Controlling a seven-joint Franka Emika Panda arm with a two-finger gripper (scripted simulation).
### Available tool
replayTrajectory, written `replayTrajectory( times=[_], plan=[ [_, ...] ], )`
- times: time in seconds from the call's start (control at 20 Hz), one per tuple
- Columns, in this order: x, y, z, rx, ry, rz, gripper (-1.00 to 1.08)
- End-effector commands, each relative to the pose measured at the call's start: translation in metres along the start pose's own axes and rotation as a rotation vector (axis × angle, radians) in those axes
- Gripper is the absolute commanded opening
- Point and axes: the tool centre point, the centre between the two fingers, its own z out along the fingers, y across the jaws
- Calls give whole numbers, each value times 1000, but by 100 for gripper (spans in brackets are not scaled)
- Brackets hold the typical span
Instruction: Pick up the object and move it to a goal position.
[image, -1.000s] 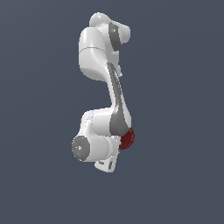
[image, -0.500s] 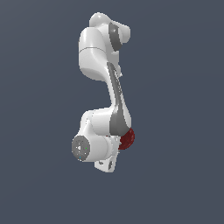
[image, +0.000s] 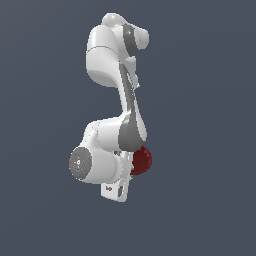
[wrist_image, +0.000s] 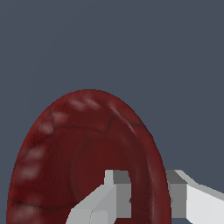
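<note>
exterior view: the wrist and bowl have shifted a little left over the last second, the arm (image: 112, 125) stays folded and the red bowl (image: 141, 161) stays tucked beside the wrist, so likely still moving with the bowl. wrist view: gripper (wrist_image: 148, 197) pinching the bowl's rim, one finger on each side.

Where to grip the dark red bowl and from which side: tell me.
Grip the dark red bowl by its thin rim, one finger inside the hollow and one outside the wall. The wrist view shows the gripper placed just so, its fingers straddling the edge. The body looks too wide and rounded to span, so the rim seems best.
</note>
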Motion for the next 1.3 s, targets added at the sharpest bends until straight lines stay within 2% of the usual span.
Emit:
replayTrajectory(
  times=[0.0, 0.6, 0.9, 1.25],
  plan=[
    [2, 7, -24, -48, 3, -43, -100],
    [11, 24, -159, -323, 18, -302, -100],
    [16, 17, -231, -469, 25, -439, -100],
    [18, -3, -305, -624, 35, -586, -100]
  ],
)
